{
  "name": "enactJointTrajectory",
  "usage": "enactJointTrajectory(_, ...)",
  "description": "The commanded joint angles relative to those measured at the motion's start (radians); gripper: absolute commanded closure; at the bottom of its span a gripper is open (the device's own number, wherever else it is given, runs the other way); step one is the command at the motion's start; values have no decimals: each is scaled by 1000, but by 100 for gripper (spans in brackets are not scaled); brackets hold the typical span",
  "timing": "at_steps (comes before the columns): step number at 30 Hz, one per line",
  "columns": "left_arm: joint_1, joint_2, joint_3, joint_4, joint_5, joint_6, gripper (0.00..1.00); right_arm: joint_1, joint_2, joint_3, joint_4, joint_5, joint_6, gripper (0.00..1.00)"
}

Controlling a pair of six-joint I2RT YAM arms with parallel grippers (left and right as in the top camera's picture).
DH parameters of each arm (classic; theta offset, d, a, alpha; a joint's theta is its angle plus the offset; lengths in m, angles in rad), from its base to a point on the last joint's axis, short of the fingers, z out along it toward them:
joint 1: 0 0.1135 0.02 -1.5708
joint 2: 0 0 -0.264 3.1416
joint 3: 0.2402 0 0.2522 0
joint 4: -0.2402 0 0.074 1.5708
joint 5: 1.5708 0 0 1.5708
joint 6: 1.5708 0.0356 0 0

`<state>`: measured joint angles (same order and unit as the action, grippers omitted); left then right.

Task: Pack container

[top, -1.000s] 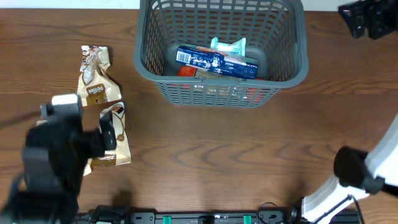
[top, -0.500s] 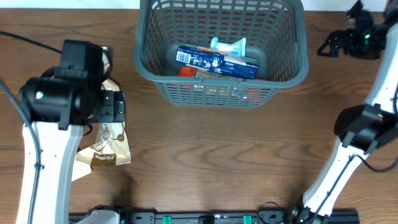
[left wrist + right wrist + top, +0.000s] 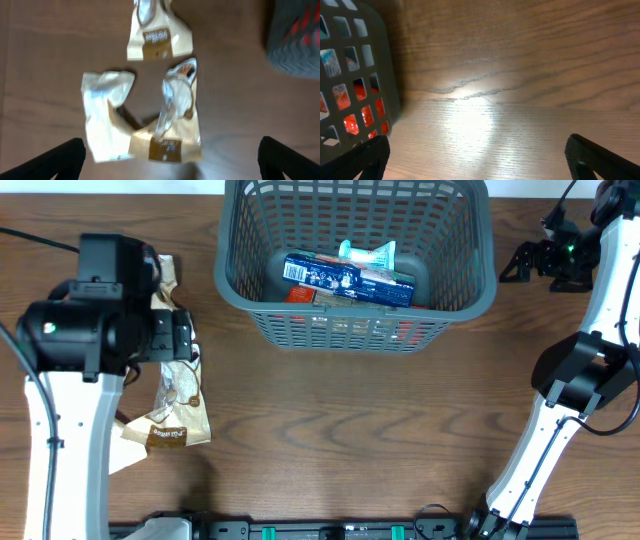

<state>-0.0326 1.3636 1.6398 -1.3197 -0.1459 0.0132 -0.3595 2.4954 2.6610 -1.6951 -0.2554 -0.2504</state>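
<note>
The container (image 3: 480, 285) is a large dark grey lattice basket at the top centre; its wall also shows in the right wrist view (image 3: 355, 75). Inside lie a blue packet (image 3: 345, 280), a teal packet (image 3: 368, 253) and something red. Three beige-and-brown snack packets lie on the table at the left: one far (image 3: 160, 35), one pale and crumpled (image 3: 107, 115), one in the middle (image 3: 175, 120). My left gripper (image 3: 170, 167) is open and empty above them, also seen from overhead (image 3: 180, 345). My right gripper (image 3: 480, 160) (image 3: 515, 265) is open and empty over bare table, right of the basket.
The table is brown wood (image 3: 380, 430). The left arm's body (image 3: 90, 330) hides part of the far packet from overhead. The right arm (image 3: 580, 380) runs along the right edge.
The left arm has moved a little toward the far side, still over the packets. The right arm has swung in at the top right, its gripper now closer to the basket.
</note>
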Motion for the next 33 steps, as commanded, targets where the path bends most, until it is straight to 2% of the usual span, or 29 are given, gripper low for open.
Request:
enactJointTrajectory(1, 68, -33, -34, 37, 87, 43, 2, 7, -24, 6, -3, 21, 28, 1)
enactJointTrajectory(10, 293, -24, -221, 154, 347, 133, 2, 6, -37, 6, -4, 140, 114, 1)
enactJointTrajectory(15, 319, -24, -283, 188, 348, 177, 1, -4, -85, 5, -4, 199, 153, 1)
enactJointTrajectory(24, 319, 15, -318, 240, 347, 177, 1, -43, -126, 5, -3, 214, 169, 1)
enactJointTrajectory(33, 318, 188, -346, 319, 278, 177, 1, -48, -126, 5, 0, 214, 168, 1)
